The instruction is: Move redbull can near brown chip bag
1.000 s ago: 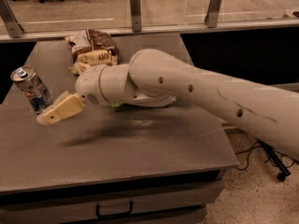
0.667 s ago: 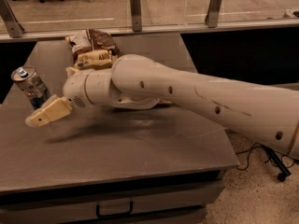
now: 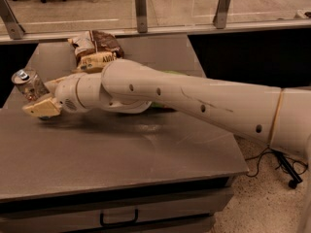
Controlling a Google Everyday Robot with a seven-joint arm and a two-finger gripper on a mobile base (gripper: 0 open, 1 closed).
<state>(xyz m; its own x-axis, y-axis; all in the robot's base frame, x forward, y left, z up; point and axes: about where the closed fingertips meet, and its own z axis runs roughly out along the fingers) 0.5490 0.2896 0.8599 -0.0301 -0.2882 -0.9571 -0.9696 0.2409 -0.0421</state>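
A grey metal desk fills the middle of the scene, with a dark drawer handle on its near face. Posts and glass panels run along the far side.

A thick cream robot arm reaches in from the right and stretches low across the desk toward its left edge. A thin strip of a green bag shows behind the arm's far side.

The brown chip bag lies crumpled at the far end of the desk, left of centre, its dark and cream panels facing up. The arm's wrist sits just near of it.

The tool is at the arm's left end, low over the desk by its left edge. Whether it is clamped on anything cannot be told from this angle.

The redbull can stands at the left edge of the desk, pull-tab top up, between the tool's two fingers. It is to the left of the brown chip bag and nearer than it, with bare desk between them. Contact between can and tool cannot be told.
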